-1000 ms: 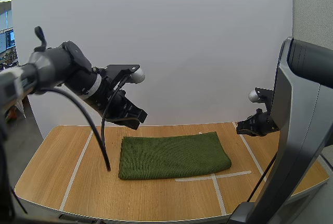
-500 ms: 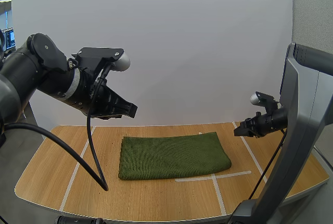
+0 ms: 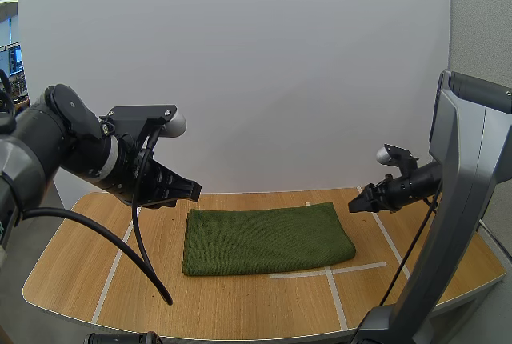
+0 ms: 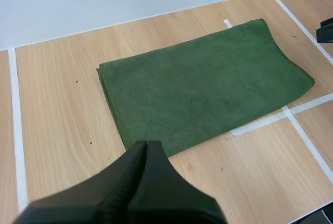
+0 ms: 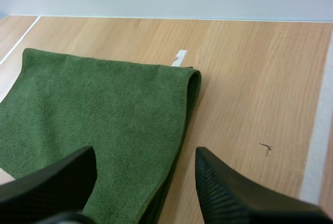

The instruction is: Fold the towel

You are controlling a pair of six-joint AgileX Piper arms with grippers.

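Left pincer (image 3: 195, 193) lower now, pressed together; right pincer (image 3: 354, 206) spread, apparently beside towel (image 3: 268, 238), long axis left-to-right.

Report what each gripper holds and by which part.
Nothing is held. The left gripper is shut empty, clear of the green towel; the right gripper hangs open near its right end.

A wooden table (image 3: 72, 272) with white tape lines (image 3: 328, 272) stands before a plain white backdrop (image 3: 280, 56).
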